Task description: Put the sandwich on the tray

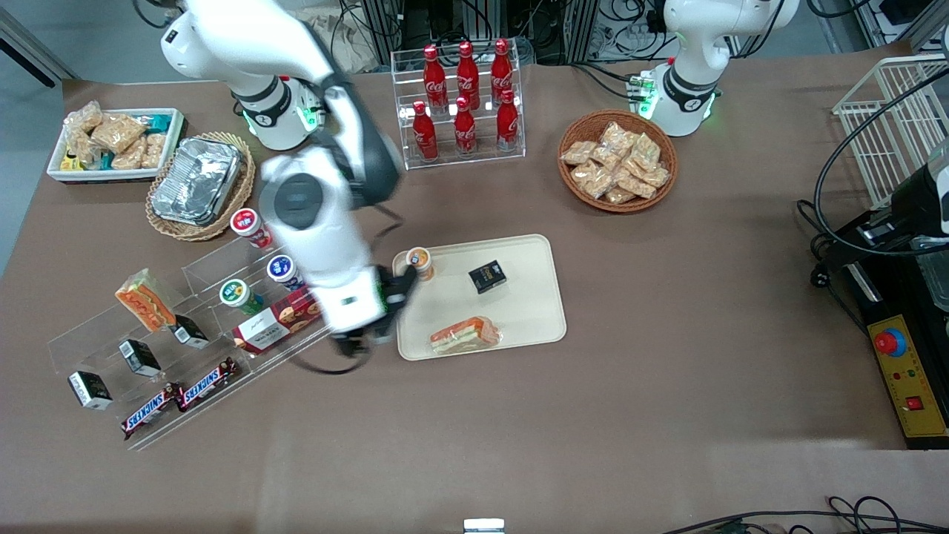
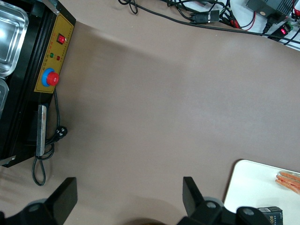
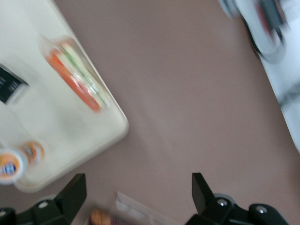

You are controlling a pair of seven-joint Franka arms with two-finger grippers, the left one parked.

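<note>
The sandwich [image 1: 465, 334], a wrapped wedge with orange, green and white layers, lies flat on the cream tray [image 1: 534, 311] near the tray's edge closest to the front camera. My right gripper [image 1: 363, 337] is open and empty. It hangs over the bare table just off the tray's end, between the tray and the clear display rack [image 1: 104, 348]. The right wrist view shows the sandwich [image 3: 77, 77] on the tray [image 3: 61, 136], apart from the open gripper [image 3: 137, 197]. The left wrist view shows a tray corner [image 2: 253, 187] and the sandwich's tip [image 2: 289, 180].
A black box [image 1: 487, 277] and an orange-lidded cup [image 1: 420, 261] also stand on the tray. The rack holds a redder wrapped wedge [image 1: 144, 299], a cookie box [image 1: 276, 320], cups and Snickers bars. Farther off are cola bottles [image 1: 463, 96], a snack basket [image 1: 617, 159] and a foil tray [image 1: 197, 180].
</note>
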